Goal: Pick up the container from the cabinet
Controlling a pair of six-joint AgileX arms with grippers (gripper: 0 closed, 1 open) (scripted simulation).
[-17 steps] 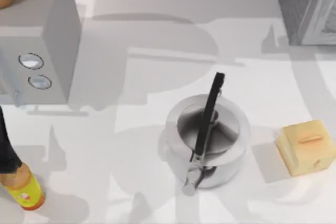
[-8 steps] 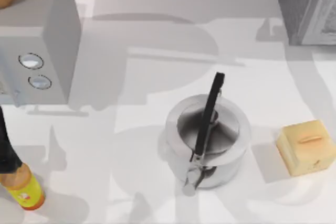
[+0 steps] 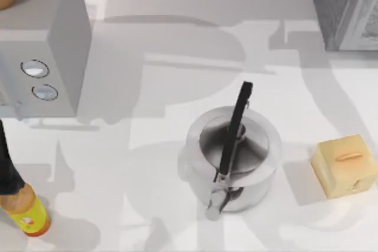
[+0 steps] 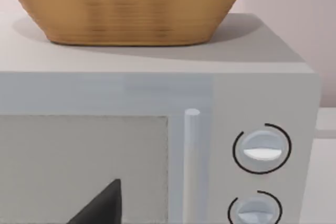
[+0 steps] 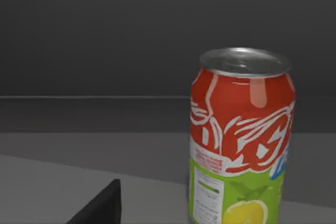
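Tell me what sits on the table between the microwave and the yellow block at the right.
In the top view, a steel kettle with a black handle stands between the microwave and the yellow block, nearer the block. The tabletop on its microwave side is bare.

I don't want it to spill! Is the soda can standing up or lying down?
Standing up. In the right wrist view the can is upright on the dark cabinet shelf, its silver top facing up.
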